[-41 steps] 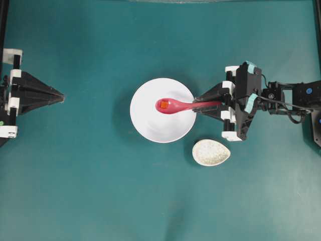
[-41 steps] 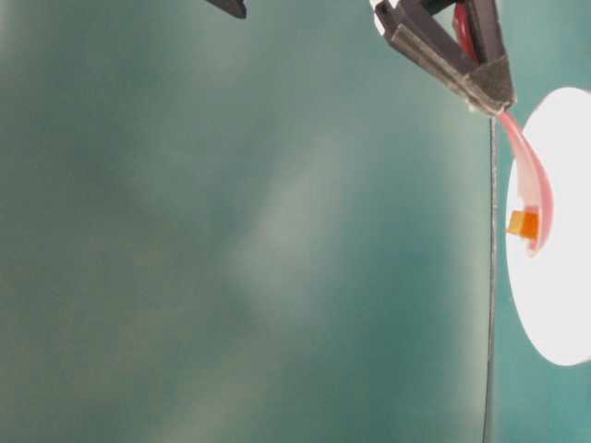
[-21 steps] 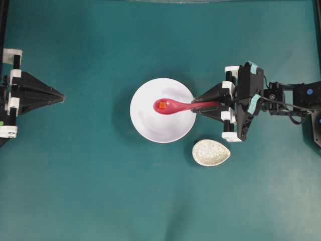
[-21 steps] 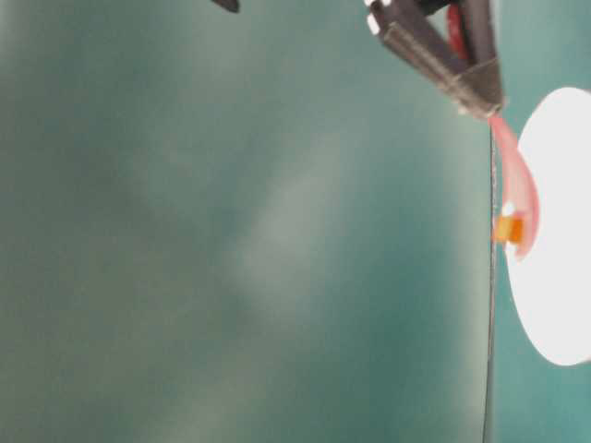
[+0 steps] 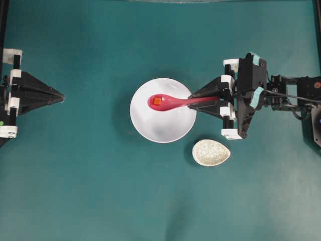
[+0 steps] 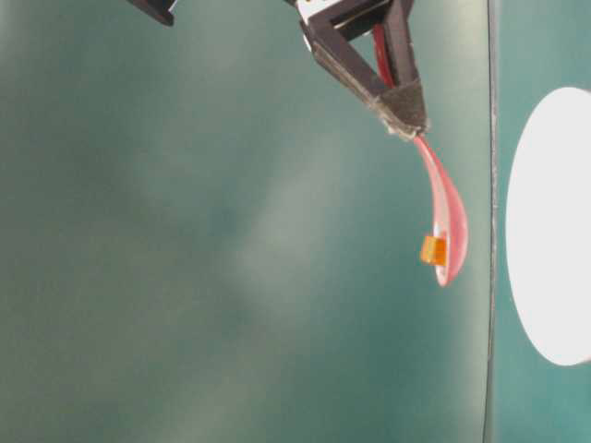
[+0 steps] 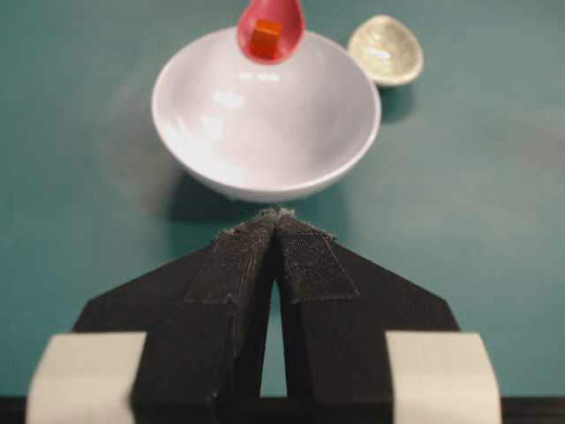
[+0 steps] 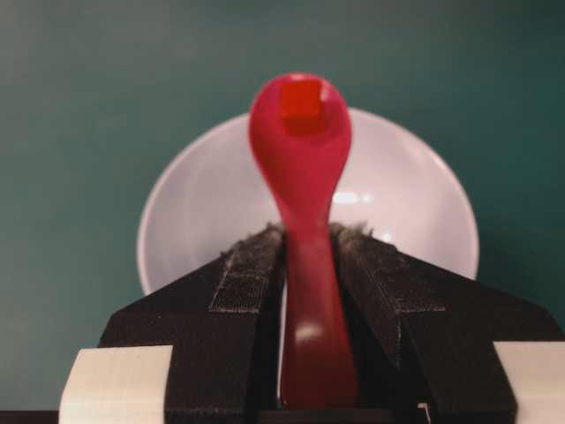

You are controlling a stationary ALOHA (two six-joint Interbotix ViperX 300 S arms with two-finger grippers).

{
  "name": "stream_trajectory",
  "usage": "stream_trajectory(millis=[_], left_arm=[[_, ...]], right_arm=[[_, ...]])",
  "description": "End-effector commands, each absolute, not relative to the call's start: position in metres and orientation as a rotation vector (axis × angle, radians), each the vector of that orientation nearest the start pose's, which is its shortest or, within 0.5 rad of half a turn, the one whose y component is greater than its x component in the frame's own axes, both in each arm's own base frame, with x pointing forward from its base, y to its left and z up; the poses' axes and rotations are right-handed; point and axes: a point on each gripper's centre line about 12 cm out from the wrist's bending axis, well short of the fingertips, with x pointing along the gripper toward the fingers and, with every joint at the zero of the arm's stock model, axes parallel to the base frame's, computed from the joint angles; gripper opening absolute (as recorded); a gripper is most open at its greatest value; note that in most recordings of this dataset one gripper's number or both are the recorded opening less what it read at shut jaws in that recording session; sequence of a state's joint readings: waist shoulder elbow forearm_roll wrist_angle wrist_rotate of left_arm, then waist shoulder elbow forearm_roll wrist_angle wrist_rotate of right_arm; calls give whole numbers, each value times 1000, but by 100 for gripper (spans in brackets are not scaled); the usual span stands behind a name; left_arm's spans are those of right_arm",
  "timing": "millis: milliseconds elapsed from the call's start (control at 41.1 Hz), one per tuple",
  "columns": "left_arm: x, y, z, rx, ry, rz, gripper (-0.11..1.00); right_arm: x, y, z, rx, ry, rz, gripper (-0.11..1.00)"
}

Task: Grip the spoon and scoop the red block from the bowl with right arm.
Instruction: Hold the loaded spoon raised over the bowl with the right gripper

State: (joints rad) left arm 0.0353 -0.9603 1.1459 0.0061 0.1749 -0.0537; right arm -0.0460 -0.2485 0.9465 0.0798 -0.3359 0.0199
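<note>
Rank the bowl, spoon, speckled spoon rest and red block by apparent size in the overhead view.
1. White bowl, clearly largest.
2. Pink spoon: longer than the rest but slimmer, and raised nearer the camera, so unsure.
3. Speckled spoon rest.
4. Red block, smallest.

Overhead view looks straight down on the teal table [image 5: 90, 191]. Table-level view, apparently turned sideways, sits close. Wrist views face each other across the round white shallow bowl [image 7: 221, 150].

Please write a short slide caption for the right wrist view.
Right gripper holds the spoon above the bowl, the red block in its scoop.
</note>
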Motion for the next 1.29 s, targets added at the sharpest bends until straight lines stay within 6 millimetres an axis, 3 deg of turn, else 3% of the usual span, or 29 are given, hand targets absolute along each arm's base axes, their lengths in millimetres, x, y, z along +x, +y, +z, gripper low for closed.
stream_trajectory(millis=[0, 1264], left_arm=[[196, 7, 256, -53, 349, 46, 1], [194, 7, 245, -60, 390, 48, 1]], right_arm=[[327, -17, 217, 100, 303, -84, 25], [326, -18, 221, 123, 291, -93, 25]])
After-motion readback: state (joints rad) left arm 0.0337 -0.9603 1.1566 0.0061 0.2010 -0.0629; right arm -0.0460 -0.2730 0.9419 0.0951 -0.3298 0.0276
